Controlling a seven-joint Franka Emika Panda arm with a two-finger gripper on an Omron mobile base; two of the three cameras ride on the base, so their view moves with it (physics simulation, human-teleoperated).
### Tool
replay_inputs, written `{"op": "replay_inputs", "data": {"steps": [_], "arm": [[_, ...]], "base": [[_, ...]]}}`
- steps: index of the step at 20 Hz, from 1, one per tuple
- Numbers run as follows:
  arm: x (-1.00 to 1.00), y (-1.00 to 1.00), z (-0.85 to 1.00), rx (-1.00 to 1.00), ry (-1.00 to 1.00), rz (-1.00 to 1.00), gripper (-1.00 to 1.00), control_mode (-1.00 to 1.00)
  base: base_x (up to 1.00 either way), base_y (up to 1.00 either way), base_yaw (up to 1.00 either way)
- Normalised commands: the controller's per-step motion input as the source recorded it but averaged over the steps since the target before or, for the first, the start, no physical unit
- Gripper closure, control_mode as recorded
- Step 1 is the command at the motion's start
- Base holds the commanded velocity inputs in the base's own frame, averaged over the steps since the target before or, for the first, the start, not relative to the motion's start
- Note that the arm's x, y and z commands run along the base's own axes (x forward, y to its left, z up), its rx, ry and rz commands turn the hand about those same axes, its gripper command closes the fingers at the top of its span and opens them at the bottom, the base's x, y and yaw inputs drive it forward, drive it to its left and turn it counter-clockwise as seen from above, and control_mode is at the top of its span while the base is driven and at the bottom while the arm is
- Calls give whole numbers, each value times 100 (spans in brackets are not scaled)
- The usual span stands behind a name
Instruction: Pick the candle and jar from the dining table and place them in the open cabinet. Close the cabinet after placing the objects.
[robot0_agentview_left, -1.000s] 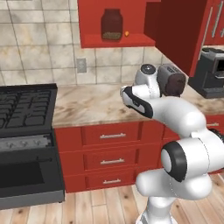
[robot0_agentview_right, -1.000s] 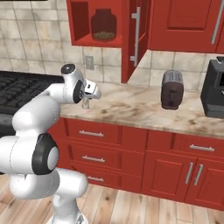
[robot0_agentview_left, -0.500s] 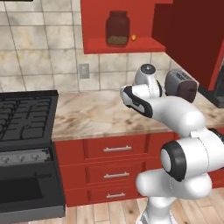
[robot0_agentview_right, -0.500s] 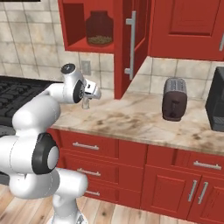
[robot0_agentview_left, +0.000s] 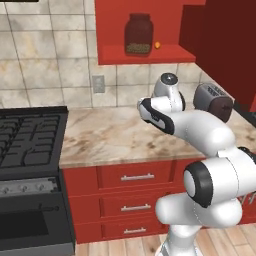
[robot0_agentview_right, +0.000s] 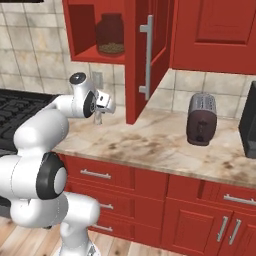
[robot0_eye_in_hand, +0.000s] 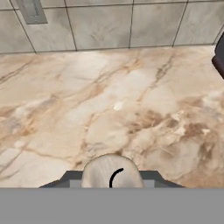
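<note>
The candle (robot0_eye_in_hand: 112, 171) is seen as a pale cylinder with a curved black wick, clamped between the 2 dark fingertips of the gripper (robot0_agentview_right: 99, 118), which is narrowly closed on it above the marble counter (robot0_eye_in_hand: 109, 109). The jar (robot0_agentview_left: 138, 34) is stood on the shelf of the open red cabinet (robot0_agentview_left: 150, 52), with a small orange thing (robot0_agentview_left: 157, 45) just beside it. The cabinet door (robot0_agentview_right: 150, 55) is swung out. A dark toaster (robot0_agentview_right: 201, 119) is set on the counter, well apart.

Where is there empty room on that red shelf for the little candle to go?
Inside the cabinet, the jar takes the shelf's middle. Bare shelf lies left of it, up to the cabinet's side wall, and a wider strip on its right, where a small orange thing sits. The end effector is shut on the candle.
</note>
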Motion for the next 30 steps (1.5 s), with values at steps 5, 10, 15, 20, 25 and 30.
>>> {"op": "replay_inputs", "data": {"steps": [5, 10, 15, 20, 25, 30], "arm": [[0, 0, 0, 0, 0, 0, 100, 100], [0, 0, 0, 0, 0, 0, 100, 100], [0, 0, 0, 0, 0, 0, 100, 100], [0, 0, 0, 0, 0, 0, 100, 100], [-1, 0, 2, 0, 0, 0, 100, -100], [-37, 0, 32, -2, -11, 0, 100, -100]], "base": [[50, -17, 4], [27, -9, 4], [0, 0, 0], [0, 0, 0], [0, 0, 0], [0, 0, 0]]}}
